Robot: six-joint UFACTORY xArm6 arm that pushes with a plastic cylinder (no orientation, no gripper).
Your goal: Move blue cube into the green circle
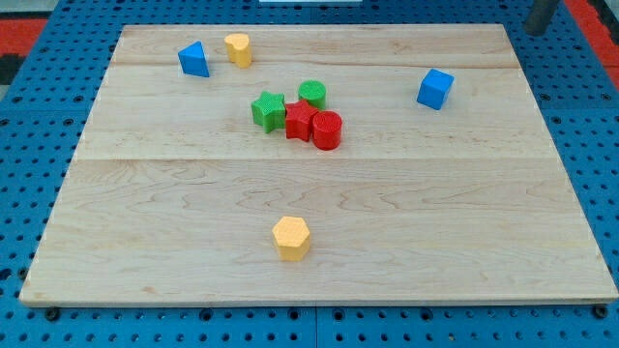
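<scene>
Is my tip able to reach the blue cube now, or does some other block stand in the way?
Probably yes. My tip shows only at the view's top right corner, off the board, its very end hard to make out. The blue cube stands alone below and left of it, no block between them; the cluster with the green circle lies further left.

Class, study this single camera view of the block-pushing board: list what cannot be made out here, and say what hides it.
- My tip: only a dark rod shows at the view's top right, cut by the top edge; its end is unclear.
- Red star: partly covered by the red cylinder, so its outline is incomplete.
- Green circle: its lower part sits behind the red star.
- Blue cube: far sides unseen.
</scene>
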